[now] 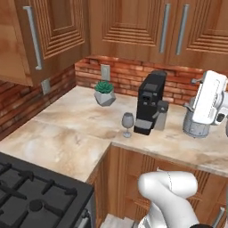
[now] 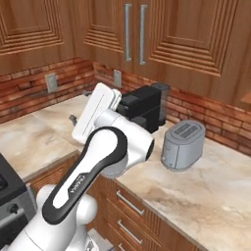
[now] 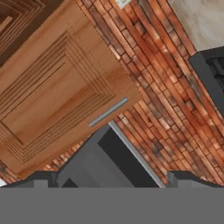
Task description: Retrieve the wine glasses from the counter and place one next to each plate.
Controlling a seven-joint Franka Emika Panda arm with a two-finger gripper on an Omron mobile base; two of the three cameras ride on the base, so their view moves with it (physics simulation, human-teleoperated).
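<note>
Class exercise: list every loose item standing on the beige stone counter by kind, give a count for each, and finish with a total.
Wine glass: 1
Coffee machine: 1
Toaster: 1
Potted plant: 1
Total: 4

Wine glass (image 1: 128,124) left of coffee machine (image 1: 149,102)
</note>
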